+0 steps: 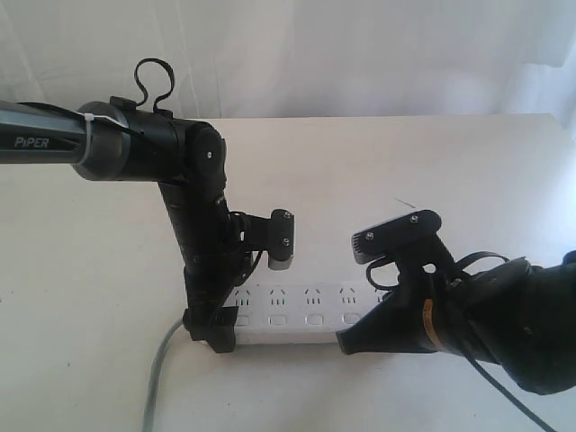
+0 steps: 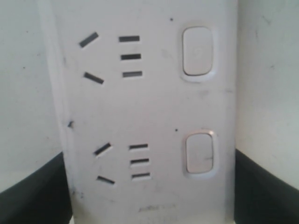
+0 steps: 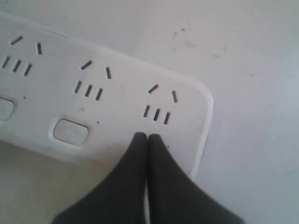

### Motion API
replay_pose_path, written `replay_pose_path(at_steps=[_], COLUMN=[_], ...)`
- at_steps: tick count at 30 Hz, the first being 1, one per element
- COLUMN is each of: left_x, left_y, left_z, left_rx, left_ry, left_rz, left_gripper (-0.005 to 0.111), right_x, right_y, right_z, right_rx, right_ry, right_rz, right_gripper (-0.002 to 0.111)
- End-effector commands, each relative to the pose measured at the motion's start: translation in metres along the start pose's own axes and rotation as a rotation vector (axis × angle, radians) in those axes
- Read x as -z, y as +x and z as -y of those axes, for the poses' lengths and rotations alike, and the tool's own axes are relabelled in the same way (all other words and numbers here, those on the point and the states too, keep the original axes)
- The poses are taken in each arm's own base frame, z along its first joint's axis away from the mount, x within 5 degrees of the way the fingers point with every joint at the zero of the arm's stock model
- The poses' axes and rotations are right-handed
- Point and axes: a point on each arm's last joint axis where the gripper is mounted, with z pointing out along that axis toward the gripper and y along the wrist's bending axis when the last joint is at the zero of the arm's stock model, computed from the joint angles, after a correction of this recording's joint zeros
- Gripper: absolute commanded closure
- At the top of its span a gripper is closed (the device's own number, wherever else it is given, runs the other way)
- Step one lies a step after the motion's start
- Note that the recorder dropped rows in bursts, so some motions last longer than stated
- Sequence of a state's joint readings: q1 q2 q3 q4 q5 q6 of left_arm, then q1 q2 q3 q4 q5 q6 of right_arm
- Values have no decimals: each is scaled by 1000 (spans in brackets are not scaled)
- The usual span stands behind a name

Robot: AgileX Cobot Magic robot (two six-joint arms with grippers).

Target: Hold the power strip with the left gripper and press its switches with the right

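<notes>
now, right hand (image 3: 147, 136) on power strip (image 3: 119, 109)

right tool (image 3: 147, 137): closed, tips on power strip (image 3: 117, 105) end | switch (image 3: 71, 131) just beside

Strip (image 1: 306, 307) (right end) behind right gripper (image 1: 344, 341)

White table (image 1: 432, 162), matte top w/ a few faint scuffs. Long white power strip (image 1: 297, 310) lies flat on it, sockets up, approx. centre, nr the front edge. Its grey cord (image 1: 157, 378) trails off the left end along the tabletop twd the front.
</notes>
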State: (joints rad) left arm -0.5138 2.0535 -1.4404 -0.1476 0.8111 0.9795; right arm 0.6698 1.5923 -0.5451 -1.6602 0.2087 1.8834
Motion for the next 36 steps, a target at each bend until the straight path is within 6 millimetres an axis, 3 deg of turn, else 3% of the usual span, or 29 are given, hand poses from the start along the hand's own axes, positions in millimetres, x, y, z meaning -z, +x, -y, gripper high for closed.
replay_pose_path(at_steps=[1,7,11,12,14,17,18,19,23,26,36], left_x=[-16,-17,-16,-16,-16,-16,-15,-13,-3,16,110], left_y=[5,5,7,8,11,11,12,13,10,0,-21], left_z=[13,13,13,13,13,9,7,6,7,8,17], left_rx=[-6,-29,-44,-50,-49,46,72,80,41,19,18], left_ry=[148,145,149,150,150,99,82,64,60,5,-227], left_rz=[-52,-49,-69,-85,-111,-130,-139,-161,-205,-168,7], left_gripper=[107,107,100,94,69,15,5,2,2,2,2], right_x=[33,105,131,133,135,133,131,131,126,123,113], right_y=[-22,-58,-63,-63,-63,-62,-61,-61,-60,-57,-42], right_z=[0,11,18,18,17,12,11,10,9,10,20], right_rx=[-9,-24,-32,-35,-26,-1,1,3,10,20,22], right_ry=[-60,-74,-60,-62,-76,-121,-132,-143,-144,-132,-26], right_rz=[139,453,558,565,567,549,541,536,516,503,471], right_gripper=[108,108,108,108,108,108,108,108,108,108,108])
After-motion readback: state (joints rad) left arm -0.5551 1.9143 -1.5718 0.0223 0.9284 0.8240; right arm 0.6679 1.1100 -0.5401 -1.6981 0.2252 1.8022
